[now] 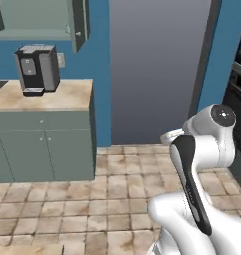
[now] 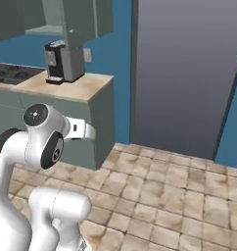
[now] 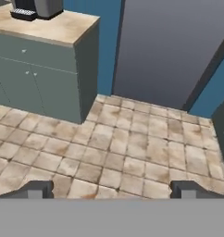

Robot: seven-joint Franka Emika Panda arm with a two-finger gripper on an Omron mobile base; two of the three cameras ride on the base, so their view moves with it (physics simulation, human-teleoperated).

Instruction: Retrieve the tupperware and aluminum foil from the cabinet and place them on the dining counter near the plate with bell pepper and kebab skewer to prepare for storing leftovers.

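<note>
Gripper (image 3: pixel 112 189): jaws spread wide, nothing between them. In the hand view the two dark fingertips (image 3: pixel 36 189) stand far apart above bare tiled floor (image 3: pixel 132 143), touching nothing.

Cabinet (image 1: pixel 38 20): grey-green wall unit, upper left in the left base view, mounted above the beige worktop (image 1: pixel 53 97). One door (image 1: pixel 80 25) stands swung outward with a small pale knob on it. The part of the interior that shows is a pale shelf with a small clear glass item partly showing at its right end, by the door; the rest is cut off by the frame edge, so other contents cannot be told. In the right base view the same cabinet (image 2: pixel 57 19) hangs over the worktop (image 2: pixel 76 86) with a door (image 2: pixel 86 22) ajar.

On the worktop below: a dark grey coffee machine (image 1: pixel 37 69), upright, near the back wall. Black hob (image 2: pixel 10 73) lies to its left in the right base view.

Base cupboards (image 1: pixel 43 147) under the worktop: doors all shut.

Arm folded close to the base, well apart from the cabinet.
</note>
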